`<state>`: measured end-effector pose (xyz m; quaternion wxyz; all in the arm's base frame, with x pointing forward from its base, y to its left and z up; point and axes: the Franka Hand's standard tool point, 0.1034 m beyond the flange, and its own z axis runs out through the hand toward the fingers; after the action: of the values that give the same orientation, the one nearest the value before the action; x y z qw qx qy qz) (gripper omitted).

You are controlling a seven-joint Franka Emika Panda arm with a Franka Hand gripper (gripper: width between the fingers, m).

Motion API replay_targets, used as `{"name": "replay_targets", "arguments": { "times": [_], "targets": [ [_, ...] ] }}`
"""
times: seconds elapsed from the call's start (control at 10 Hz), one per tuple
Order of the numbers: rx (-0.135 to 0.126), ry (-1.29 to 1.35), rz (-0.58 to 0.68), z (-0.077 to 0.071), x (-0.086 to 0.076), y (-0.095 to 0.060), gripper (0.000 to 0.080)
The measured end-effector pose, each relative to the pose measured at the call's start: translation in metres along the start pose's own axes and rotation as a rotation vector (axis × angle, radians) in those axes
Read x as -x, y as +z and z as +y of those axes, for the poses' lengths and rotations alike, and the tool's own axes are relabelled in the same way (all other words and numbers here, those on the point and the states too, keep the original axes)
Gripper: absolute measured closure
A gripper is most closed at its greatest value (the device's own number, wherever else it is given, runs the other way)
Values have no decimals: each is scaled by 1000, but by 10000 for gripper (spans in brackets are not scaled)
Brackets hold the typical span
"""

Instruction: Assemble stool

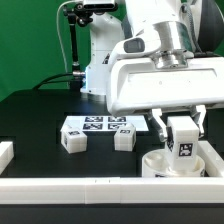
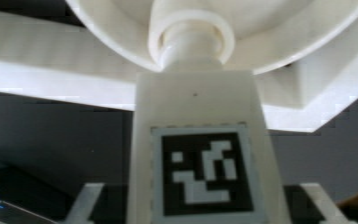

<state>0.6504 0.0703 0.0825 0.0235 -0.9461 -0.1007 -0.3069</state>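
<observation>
- On the exterior view's far left, a white left border rail (image 1: 5,152) lies along the edge of the black table (image 1: 40,115), well apart from the stool parts
- Behind it, at the back, a black stand (image 1: 72,40) rises against the green backdrop, away from the work area
- The first loose leg (image 1: 73,140), a small white block with a tag on it, stands on the table just beside the near-left corner of the marker board (image 1: 95,123)
- The marker board lies flat in the middle of the table, between the robot's base and the front border rail (image 1: 100,186)
- The second loose leg (image 1: 123,138) stands at the board's near-right corner, between the first leg and the gripper; it is near the seat but not touching it
- The arm (image 1: 160,65) fills the upper right and hides the table behind it
- The gripper (image 1: 183,132) (image 2: 199,207) is narrowly parted and clamped on the held leg (image 1: 184,148) (image 2: 202,140), a finger (image 2: 87,207) on each side, with the leg upright and its tag facing outward
- The round seat (image 1: 165,166) (image 2: 194,35) lies flat on the table directly under the held leg; in the wrist view the leg's round end meets a socket in the seat, though how deep it sits cannot be told
- The right border rail (image 1: 214,160) runs just beside the seat, hemming it in on that side, with the front rail close in front
</observation>
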Motion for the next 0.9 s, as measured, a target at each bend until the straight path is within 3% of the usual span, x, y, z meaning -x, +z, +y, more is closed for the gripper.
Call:
{"name": "replay_targets", "arguments": {
  "times": [0.2,0.6,0.9],
  "targets": [
    [0,0,0,0,0,0,221],
    [-16,6,-21,-9,-3,-3,153],
    [-38,25,-92,1,-14,-14,151]
  ]
}}
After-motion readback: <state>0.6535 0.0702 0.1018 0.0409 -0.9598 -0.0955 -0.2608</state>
